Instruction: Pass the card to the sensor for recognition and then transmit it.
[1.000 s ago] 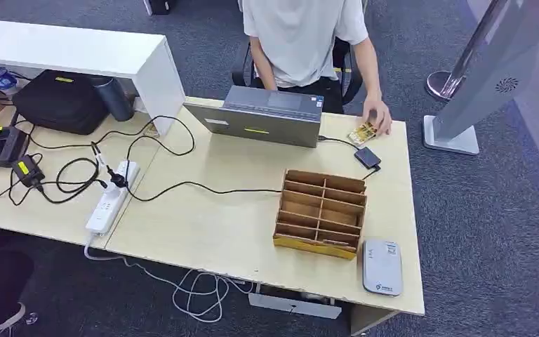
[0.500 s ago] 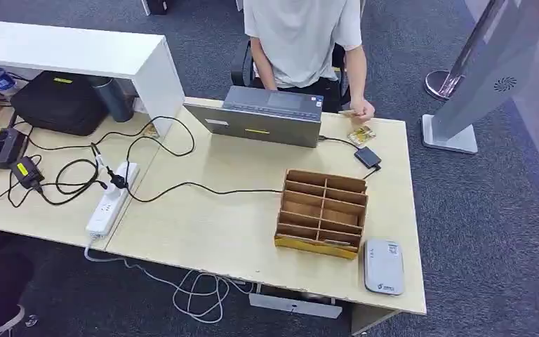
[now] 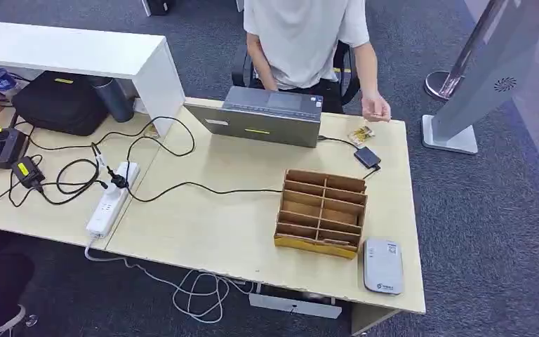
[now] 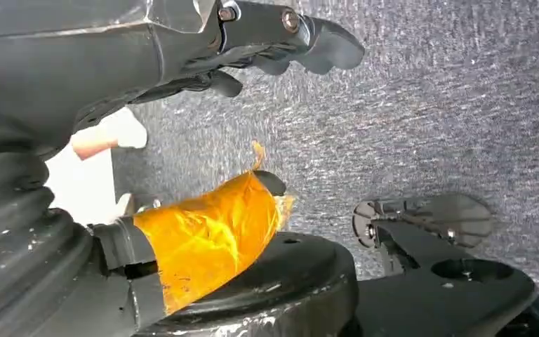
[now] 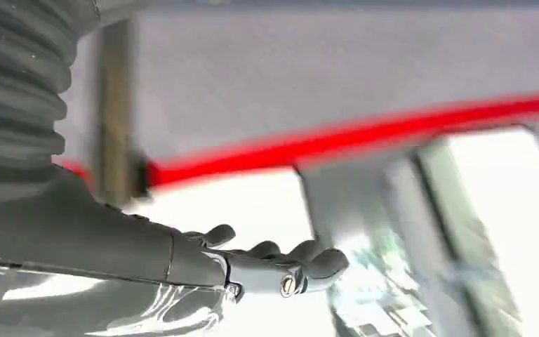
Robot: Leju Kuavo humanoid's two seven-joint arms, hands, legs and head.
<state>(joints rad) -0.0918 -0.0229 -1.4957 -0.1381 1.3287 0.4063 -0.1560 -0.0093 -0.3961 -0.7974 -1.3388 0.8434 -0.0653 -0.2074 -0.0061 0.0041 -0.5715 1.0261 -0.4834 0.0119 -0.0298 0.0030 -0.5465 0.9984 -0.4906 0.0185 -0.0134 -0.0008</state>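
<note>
The task has not yet reached its first grasp; the left hand (image 4: 281, 42) hangs over grey carpet in its wrist view, its fingers (image 4: 323, 42) loosely curled with nothing between them, an orange-taped thumb (image 4: 210, 235) apart from them; the right hand (image 5: 267, 263) is likewise bare in its own blurred wrist view, fingers (image 5: 316, 263) a little bent and apart, gripping nothing; neither hand is over the table (image 3: 203, 225).

The card (image 3: 361, 135) is in a person's hand at the table's far right corner, well apart from both sets of fingers, with the rest of the cards lying just below it, beside a small dark reader (image 3: 368, 156) on a cable; I judge that dark reader to be the sensor, though the grey device (image 3: 382, 265) at the near edge, beside the wooden organiser (image 3: 321, 213), might serve instead; I cannot tell which.

The step in hand, then, is the approach; the next move calls for an arm, likely the right, to rise from beside the body and reach across past the organiser to the far corner; a thin card held in the air will want the fingers to catch an edge, taking it from the person's hand.
</note>
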